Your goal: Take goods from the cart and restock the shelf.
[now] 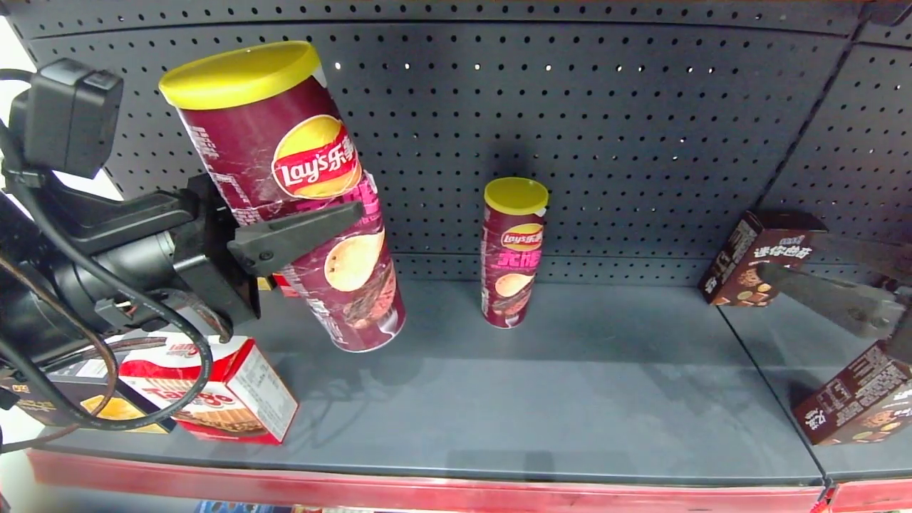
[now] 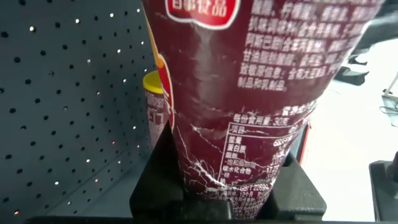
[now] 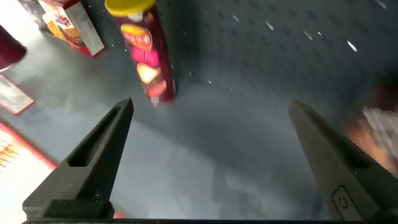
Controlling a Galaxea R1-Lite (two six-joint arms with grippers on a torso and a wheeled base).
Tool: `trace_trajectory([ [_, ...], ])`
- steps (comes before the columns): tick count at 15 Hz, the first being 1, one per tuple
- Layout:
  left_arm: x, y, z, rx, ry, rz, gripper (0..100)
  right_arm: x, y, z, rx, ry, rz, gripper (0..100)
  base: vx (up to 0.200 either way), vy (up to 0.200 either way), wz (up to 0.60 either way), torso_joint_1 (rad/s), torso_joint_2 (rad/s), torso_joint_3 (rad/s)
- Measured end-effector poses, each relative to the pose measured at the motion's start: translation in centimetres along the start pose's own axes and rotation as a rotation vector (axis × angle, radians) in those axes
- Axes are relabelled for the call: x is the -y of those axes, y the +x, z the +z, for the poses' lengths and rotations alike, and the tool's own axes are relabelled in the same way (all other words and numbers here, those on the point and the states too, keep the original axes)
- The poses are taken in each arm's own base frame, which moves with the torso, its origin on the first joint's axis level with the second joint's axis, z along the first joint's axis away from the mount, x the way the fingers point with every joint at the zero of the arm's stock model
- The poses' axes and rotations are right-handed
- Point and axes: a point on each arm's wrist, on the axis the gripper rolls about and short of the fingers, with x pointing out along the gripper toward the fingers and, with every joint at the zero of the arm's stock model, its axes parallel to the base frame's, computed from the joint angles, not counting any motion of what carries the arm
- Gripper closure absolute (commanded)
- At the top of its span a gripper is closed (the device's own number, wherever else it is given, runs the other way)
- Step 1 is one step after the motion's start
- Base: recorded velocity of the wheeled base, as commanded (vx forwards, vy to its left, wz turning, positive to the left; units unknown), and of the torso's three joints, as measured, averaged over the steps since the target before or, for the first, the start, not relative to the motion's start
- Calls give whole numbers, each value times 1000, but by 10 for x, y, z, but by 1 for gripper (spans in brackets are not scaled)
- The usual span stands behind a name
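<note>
My left gripper (image 1: 313, 228) is shut on a large maroon chip can (image 1: 285, 185) with a yellow lid. It holds the can tilted above the left part of the grey shelf (image 1: 570, 399). From the left wrist the can (image 2: 249, 93) sits between the fingers (image 2: 155, 183). A second, matching can (image 1: 513, 253) stands upright near the pegboard back, also seen as the can (image 3: 146, 53) and the can (image 2: 155, 109). My right gripper (image 1: 787, 255) is at the far right, open, with nothing between its fingers (image 3: 99, 155). A brown box (image 1: 759, 256) stands tilted by its fingertips.
A red-and-white box (image 1: 235, 399) and a dark box (image 1: 92, 410) lie at the shelf's left front. Another brown box (image 1: 855, 402) lies at the right front. The pegboard (image 1: 605, 107) closes off the back, and a red strip (image 1: 427, 488) runs along the front edge.
</note>
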Motion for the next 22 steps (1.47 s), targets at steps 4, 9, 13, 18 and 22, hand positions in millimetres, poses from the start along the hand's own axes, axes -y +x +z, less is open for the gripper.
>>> trace_trajectory([
  [4,-7,0,0,0,-5,19,100,8,75,5,18,-61,235,0,0,0,0,0,0,0],
  [9,-9,2,-1,-3,-10,18,100,16,134,-1,36,-149,511,0,0,0,0,0,0,0],
  [13,-7,3,1,16,-32,7,100,26,176,-12,110,-210,709,0,0,0,0,0,0,0],
  [18,-7,3,1,20,-38,7,100,28,208,-32,88,-192,734,0,0,0,0,0,0,0],
  [22,-8,3,-2,25,-33,11,100,24,225,-49,57,-169,756,0,0,0,0,0,0,0],
])
